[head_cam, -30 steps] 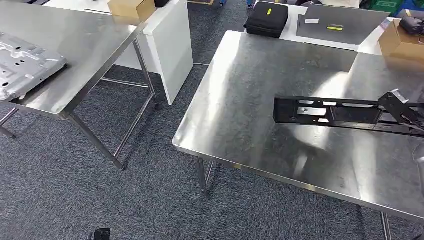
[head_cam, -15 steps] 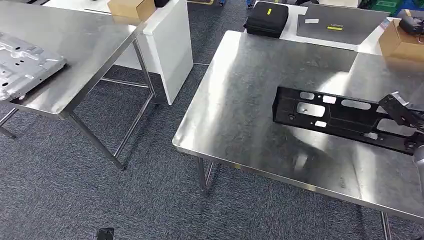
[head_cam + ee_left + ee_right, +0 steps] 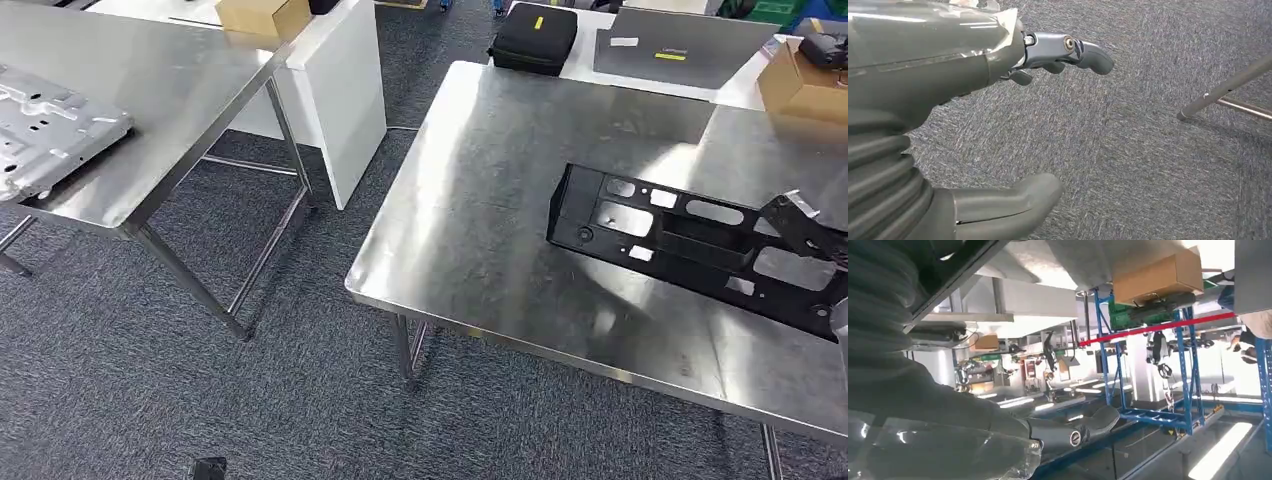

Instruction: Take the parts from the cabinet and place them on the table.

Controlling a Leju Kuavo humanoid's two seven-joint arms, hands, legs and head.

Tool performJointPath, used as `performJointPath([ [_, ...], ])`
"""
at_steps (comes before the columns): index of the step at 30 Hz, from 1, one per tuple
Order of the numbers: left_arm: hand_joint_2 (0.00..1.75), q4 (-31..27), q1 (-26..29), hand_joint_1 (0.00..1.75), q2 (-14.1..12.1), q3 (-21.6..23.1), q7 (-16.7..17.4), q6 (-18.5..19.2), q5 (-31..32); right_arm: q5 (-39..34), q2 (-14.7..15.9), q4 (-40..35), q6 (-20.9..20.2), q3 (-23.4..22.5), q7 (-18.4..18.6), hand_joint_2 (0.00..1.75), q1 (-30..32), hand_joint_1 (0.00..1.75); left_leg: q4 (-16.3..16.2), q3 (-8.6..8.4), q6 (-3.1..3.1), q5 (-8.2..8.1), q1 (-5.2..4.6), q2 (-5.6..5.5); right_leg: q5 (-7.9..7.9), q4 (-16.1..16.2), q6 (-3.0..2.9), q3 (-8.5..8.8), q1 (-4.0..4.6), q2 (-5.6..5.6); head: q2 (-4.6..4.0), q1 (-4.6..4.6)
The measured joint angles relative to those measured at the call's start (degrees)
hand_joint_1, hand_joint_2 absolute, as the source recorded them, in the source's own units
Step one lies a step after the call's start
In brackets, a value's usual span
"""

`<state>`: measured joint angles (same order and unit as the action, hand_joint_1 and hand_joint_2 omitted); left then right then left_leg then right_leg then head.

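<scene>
A long black metal bracket (image 3: pixel 690 240) with cut-outs lies tilted on the right steel table (image 3: pixel 490 190), its left end resting on the top. My right hand (image 3: pixel 805 225) lets go of the bracket's right end at the picture's edge. In the right wrist view the bracket's dark edge (image 3: pixel 963 260) runs above the hand's stretched fingers (image 3: pixel 1093 422). My left hand (image 3: pixel 998 125) hangs over the grey carpet with fingers apart and nothing in it. A silver stamped part (image 3: pixel 50 125) lies on the left steel table (image 3: pixel 180 90).
A white cabinet panel (image 3: pixel 345 90) stands between the two tables. Behind the right table are a black case (image 3: pixel 535 38), a grey Lenovo screen and a cardboard box (image 3: pixel 800 85). A table leg (image 3: pixel 1223 90) crosses the carpet near my left hand.
The black bracket has tipped from standing on its edge to lying nearly flat, its open face now showing. My right hand stayed at the bracket's right end, at the same height.
</scene>
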<state>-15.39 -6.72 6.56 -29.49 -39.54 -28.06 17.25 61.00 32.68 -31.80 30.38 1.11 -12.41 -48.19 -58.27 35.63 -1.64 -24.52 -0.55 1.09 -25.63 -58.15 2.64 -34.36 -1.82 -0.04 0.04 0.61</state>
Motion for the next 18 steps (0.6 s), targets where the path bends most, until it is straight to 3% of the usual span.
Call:
performJointPath([
  [7,1.75,0.0,0.0,0.0,0.0,0.2,0.0,0.7,0.1,0.0,0.4,0.0,-0.9,0.0,0.3,1.75,0.0,0.0,0.0,0.0,0.0,0.0,0.0,0.0,0.0,0.0,0.0,-0.02,0.0,0.0,0.0,0.04],
  [18,1.75,0.0,0.0,0.0,-0.1,1.0,0.0,1.0,0.0,-1.0,1.5,0.6,-9.1,0.1,1.6,1.75,0.0,0.0,0.0,0.05,0.0,0.0,0.0,0.0,0.0,0.0,0.0,-0.06,0.0,0.0,0.0,0.02],
])
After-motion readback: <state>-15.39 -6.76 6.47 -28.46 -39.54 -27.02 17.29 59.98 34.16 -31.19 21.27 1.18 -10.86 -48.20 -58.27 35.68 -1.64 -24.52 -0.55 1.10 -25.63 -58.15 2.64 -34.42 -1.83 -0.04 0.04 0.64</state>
